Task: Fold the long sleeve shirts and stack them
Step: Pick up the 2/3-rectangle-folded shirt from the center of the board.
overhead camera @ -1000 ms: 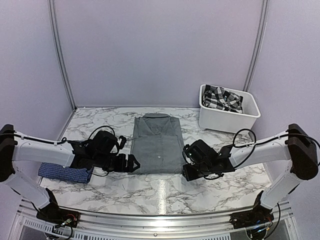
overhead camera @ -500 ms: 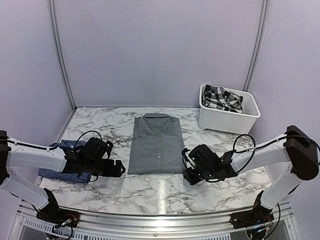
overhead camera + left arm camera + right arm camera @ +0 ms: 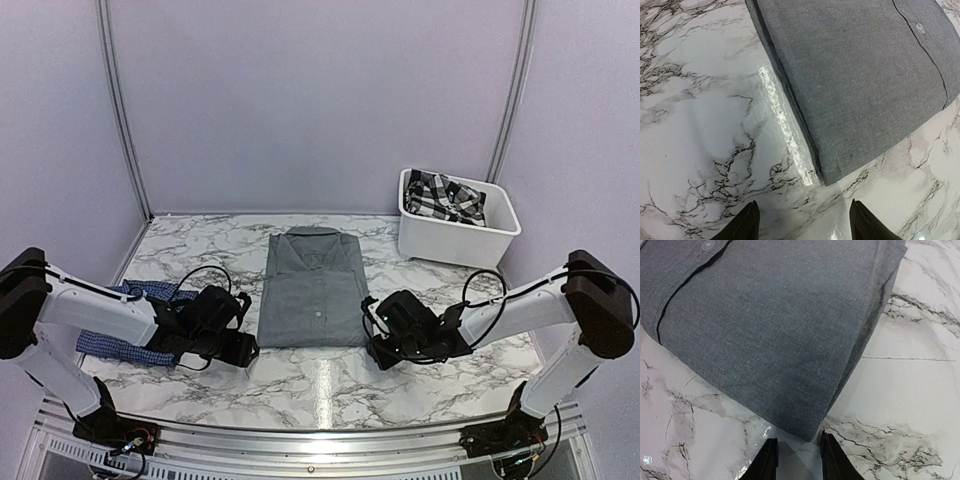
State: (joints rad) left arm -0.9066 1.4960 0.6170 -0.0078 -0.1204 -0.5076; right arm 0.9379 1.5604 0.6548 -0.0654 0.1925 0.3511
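The white marble-patterned surface carries a plain grey collared button-up shirt, folded into a rectangle at its middle with the collar at the far end. A white plastic bin stands at the far right and holds a black-and-white checked cloth. A dark blue fine-checked shirt lies folded at the near left, partly under the left arm. The left pincer sits low just off the grey shirt's near left corner, fingers spread and holding nothing. The right pincer sits at the near right corner, fingers narrowly apart, with bare marble between them.
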